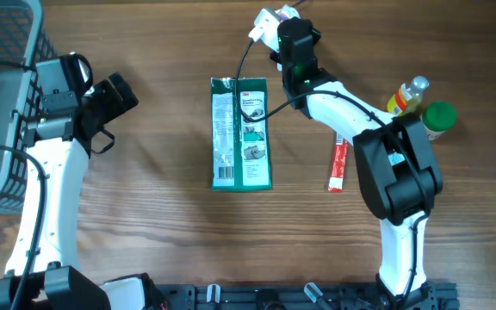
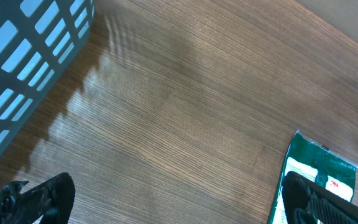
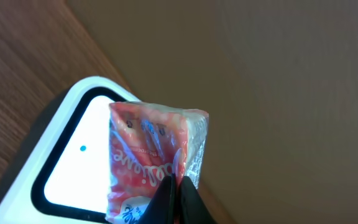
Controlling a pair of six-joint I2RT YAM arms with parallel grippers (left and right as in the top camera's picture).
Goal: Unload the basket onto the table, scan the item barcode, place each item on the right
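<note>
In the right wrist view my right gripper (image 3: 179, 196) is shut on the lower edge of a pink and red snack packet (image 3: 148, 155). The packet hangs in front of the white, black-framed window of the scanner (image 3: 73, 168). In the overhead view the scanner (image 1: 263, 24) lies at the table's far edge, with the right gripper (image 1: 284, 24) and a sliver of the packet (image 1: 288, 11) over it. My left gripper (image 1: 114, 93) stands open and empty at the left. Its fingers (image 2: 42, 196) are spread wide over bare wood.
A green flat package (image 1: 242, 133) lies mid-table and also shows as the green package (image 2: 325, 168) in the left wrist view. A red stick packet (image 1: 339, 164) and a yellow bottle (image 1: 407, 95) beside a green-capped jar (image 1: 440, 116) sit right. A grey basket (image 1: 3, 103) stands far left.
</note>
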